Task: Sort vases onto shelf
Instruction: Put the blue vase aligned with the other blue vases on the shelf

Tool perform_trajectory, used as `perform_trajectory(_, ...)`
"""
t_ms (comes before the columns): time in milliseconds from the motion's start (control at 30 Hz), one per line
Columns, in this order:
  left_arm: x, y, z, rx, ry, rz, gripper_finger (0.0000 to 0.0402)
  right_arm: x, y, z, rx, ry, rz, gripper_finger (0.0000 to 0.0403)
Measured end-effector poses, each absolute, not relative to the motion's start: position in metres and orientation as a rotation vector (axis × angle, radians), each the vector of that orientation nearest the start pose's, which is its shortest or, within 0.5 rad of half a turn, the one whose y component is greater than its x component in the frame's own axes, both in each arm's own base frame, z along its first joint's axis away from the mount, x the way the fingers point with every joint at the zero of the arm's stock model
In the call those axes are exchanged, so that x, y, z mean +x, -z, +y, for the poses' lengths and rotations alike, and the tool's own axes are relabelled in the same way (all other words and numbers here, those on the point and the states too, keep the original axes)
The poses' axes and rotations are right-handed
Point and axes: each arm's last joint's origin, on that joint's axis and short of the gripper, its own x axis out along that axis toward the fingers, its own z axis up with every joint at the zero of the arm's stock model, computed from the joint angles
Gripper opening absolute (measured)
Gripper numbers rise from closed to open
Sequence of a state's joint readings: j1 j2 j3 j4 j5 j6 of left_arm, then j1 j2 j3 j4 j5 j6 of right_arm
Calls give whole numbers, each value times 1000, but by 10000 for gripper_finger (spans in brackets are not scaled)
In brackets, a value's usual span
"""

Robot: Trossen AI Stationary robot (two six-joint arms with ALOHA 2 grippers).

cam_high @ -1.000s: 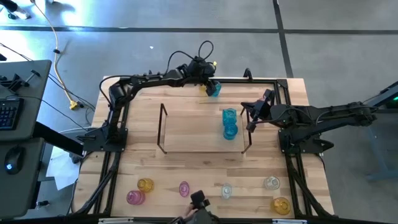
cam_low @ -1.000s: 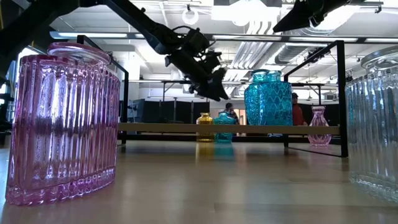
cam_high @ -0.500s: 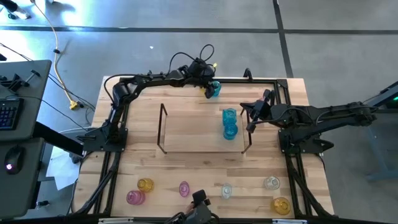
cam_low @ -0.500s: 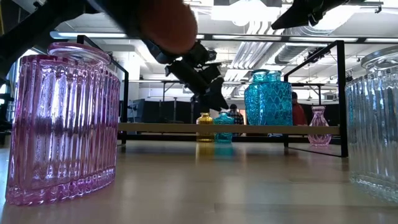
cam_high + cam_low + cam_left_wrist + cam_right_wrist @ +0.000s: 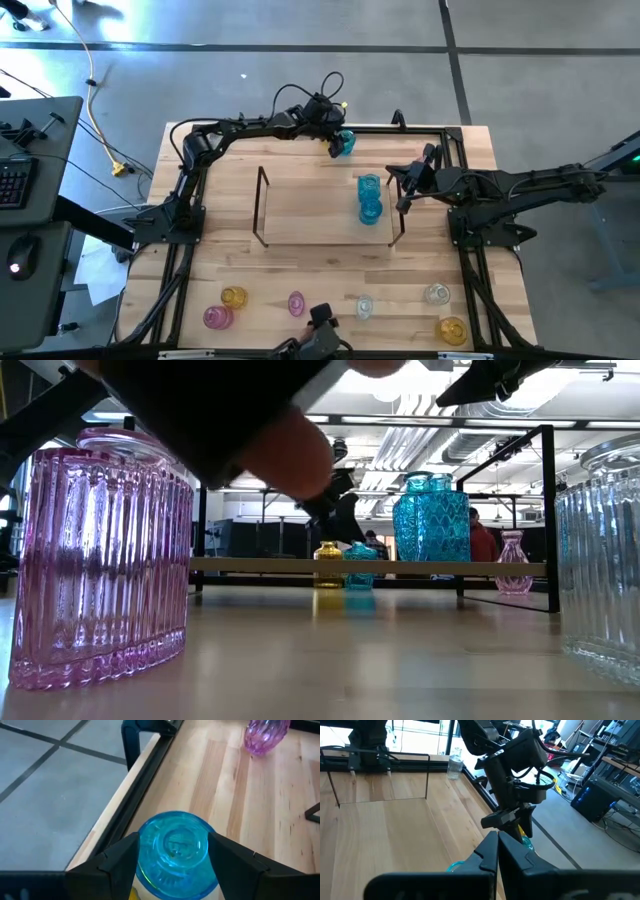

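1. Vases sit in three groups on the wooden table (image 5: 230,250); the one being handled is a cyan-blue vase (image 5: 344,143) at the table's far edge, just inside the black frame rail.
2. The left gripper (image 5: 338,143) is at that far edge, its fingers (image 5: 112,862) spread wide on either side of the cyan-blue vase. In the left wrist view the vase's round mouth fills the gap between them; whether the pads press the glass cannot be told.
3. The shelf (image 5: 320,215), a light board with thin dark wire frames at its short ends, lies in the middle of the table.
4. Two cyan-blue vases (image 5: 369,198) stand on the shelf near its right end, touching or nearly so.
5. The right gripper (image 5: 404,190) hangs near the shelf's right wire frame, close to those two vases, fingers pressed together and empty.
6. Along the near edge stands a row: a pink vase (image 5: 217,317), an amber vase (image 5: 234,297), a small pink vase (image 5: 296,303), a clear vase (image 5: 364,307), another clear vase (image 5: 436,293) and an amber vase at the right (image 5: 452,330).
7. In the low view a dark blurred shape covers the upper left.
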State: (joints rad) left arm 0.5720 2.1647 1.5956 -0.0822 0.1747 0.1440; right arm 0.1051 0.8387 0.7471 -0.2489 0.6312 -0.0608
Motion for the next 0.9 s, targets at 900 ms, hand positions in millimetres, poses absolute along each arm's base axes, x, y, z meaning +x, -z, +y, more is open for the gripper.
perform_trajectory(900, 415, -171, 254, -92, -213, 616, 163, 180, -307, 2, -182, 506, 338, 0)
